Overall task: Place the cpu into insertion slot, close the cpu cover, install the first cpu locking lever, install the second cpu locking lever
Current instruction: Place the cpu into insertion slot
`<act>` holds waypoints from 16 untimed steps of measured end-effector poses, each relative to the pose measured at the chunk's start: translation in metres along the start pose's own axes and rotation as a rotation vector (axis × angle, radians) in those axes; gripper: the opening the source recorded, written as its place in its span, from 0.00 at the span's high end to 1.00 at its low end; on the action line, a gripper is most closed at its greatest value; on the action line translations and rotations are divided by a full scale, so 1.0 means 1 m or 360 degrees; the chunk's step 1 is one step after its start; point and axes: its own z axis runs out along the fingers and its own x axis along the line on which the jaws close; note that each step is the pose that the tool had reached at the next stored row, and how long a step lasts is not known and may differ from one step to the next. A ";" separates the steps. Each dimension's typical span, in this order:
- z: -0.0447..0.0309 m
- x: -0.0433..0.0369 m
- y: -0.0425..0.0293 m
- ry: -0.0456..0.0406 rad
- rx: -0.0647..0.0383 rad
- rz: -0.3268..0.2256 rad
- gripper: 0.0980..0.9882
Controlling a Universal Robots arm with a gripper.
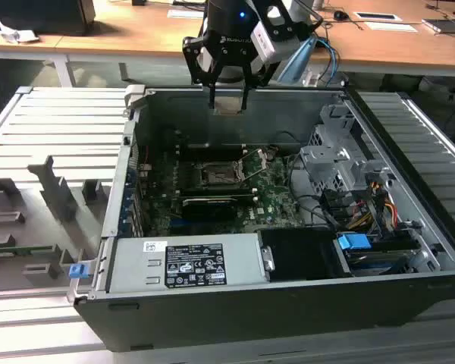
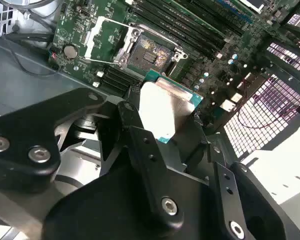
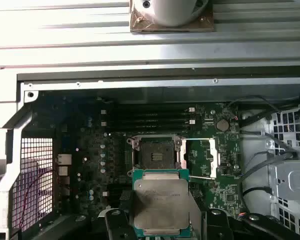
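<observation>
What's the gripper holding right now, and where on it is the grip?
The gripper holds the cpu, pinched by two opposite edges between its fingers, metal top exposed. It is not yet in the insertion slot.

cpu [image 2: 162, 102] | part hidden behind hand [image 2: 166, 117]; insertion slot [image 1: 218, 174] | contacts too small to tell

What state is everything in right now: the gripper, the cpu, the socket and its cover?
gripper: shut on the cpu, above the computer case.
cpu: held, not yet in the insertion slot.
insertion slot: empty and uncovered.
cpu cover: open, swung aside off the slot.
computer case: lying down, open upward.
</observation>
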 end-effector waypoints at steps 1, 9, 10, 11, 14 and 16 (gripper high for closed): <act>0.0000 0.0000 0.0000 0.0000 0.0000 0.0004 0.52; 0.0019 0.0000 -0.0002 -0.0006 -0.0002 0.0098 0.52; 0.0020 0.0000 -0.0002 -0.0006 -0.0002 0.0098 0.52; 0.0023 0.0000 -0.0002 -0.0006 -0.0002 0.0098 0.52; 0.0025 -0.0001 -0.0002 -0.0006 -0.0002 0.0100 0.52; 0.0026 -0.0001 -0.0002 -0.0007 -0.0002 0.0107 0.52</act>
